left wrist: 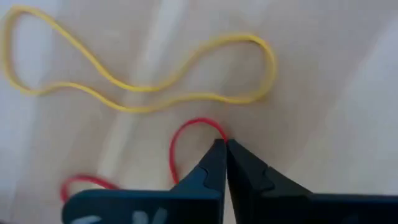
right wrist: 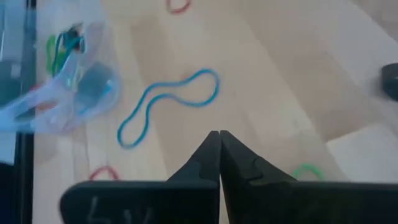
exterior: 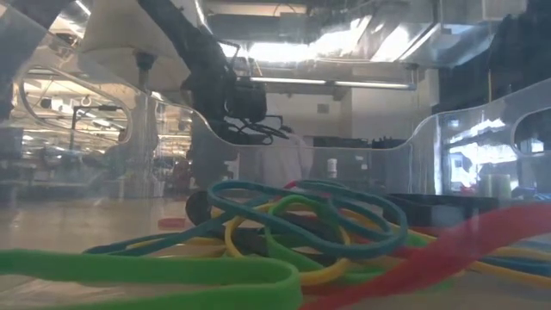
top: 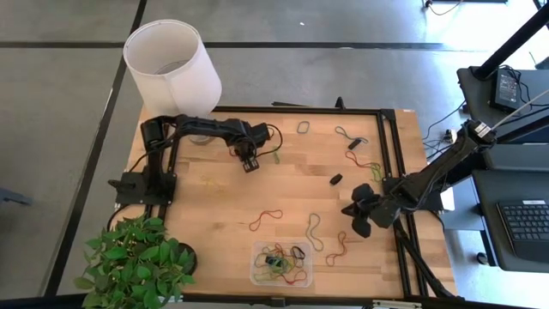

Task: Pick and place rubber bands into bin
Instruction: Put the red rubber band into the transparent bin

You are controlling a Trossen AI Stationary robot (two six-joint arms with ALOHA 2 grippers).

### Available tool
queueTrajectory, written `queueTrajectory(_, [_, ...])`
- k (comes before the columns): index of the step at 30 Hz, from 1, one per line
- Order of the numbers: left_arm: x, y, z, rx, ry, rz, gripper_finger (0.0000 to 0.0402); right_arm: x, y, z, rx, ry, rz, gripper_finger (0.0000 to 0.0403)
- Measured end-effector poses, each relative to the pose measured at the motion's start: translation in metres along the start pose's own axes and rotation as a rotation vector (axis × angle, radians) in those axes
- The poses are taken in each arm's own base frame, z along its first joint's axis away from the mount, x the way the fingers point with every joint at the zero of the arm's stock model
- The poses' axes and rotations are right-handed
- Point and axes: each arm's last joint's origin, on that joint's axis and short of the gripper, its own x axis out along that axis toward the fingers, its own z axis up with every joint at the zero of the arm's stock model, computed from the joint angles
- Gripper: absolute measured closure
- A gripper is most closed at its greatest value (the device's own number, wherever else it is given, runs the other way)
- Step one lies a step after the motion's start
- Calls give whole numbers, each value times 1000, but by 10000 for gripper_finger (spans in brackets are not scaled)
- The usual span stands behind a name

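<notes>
The left gripper [left wrist: 222,144] is seen with its jaws pinched tight on a red rubber band [left wrist: 186,134], right at the tips, with a yellow band [left wrist: 143,93] just beyond at 12 o'clock. On the bench [top: 214,206], it's parked toward 11 o'clock. The bin [top: 280,263] is found at 6 o'clock, bands piled inside. The right gripper [right wrist: 219,135] is closed on nothing, a blue band [right wrist: 168,106] nearby.

high view: we see even, bright light on counter [top: 214,206]
low view: ceiling glare, near rubber bands [exterior: 284,215] blurred
wrist views: soft, blurry
</notes>
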Motion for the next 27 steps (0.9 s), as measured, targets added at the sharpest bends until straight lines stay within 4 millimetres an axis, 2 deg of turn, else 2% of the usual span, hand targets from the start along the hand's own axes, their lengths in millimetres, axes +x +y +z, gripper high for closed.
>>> queueTrajectory(3, [-13,-14,-4,43,57,-43,399,-5,2,-1,-65,11,42,401])
queueTrajectory(8, [-52,-43,4,126,60,-27,399,-14,1,-3,-158,16,76,401])
queueTrajectory(11, [-72,-74,10,194,-18,-49,399,-18,-2,-5,-203,24,73,401])
queueTrajectory(16, [-108,-119,8,269,-105,-51,399,-20,-2,-4,-268,22,89,401])
queueTrajectory(21, [-141,-163,-3,290,-191,-111,399,-21,-2,-4,-333,40,110,401])
queueTrajectory(27, [-175,-204,-20,269,-315,-146,399,-21,-2,-5,-345,61,122,401])
